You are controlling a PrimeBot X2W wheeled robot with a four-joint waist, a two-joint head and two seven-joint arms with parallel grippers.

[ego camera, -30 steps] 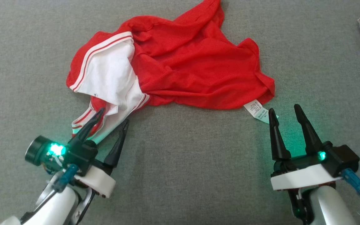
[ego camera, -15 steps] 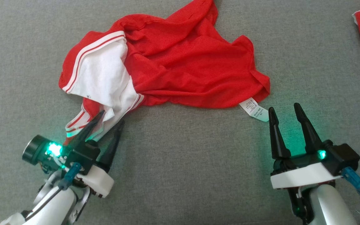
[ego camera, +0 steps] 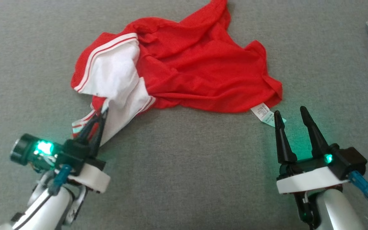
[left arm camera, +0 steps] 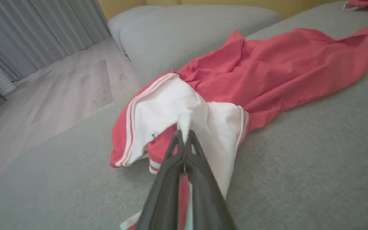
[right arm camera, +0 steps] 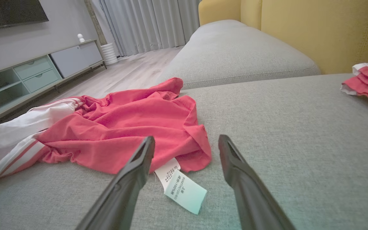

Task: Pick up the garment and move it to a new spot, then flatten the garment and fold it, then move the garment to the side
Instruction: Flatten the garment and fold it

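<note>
left gripper (ego camera: pixel 102 111) clamped on garment (ego camera: pixel 196 67) at its white hem | right gripper (ego camera: pixel 291 113) fingers apart, empty, just beside care label (ego camera: pixel 264 115) | garment crumpled on grey cushion (ego camera: pixel 184 166)

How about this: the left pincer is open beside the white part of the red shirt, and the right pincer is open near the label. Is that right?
Not quite. The left pincer is shut, pinching the white part of the red shirt, as the left wrist view shows. The right pincer is open near the label, as you say.
</note>
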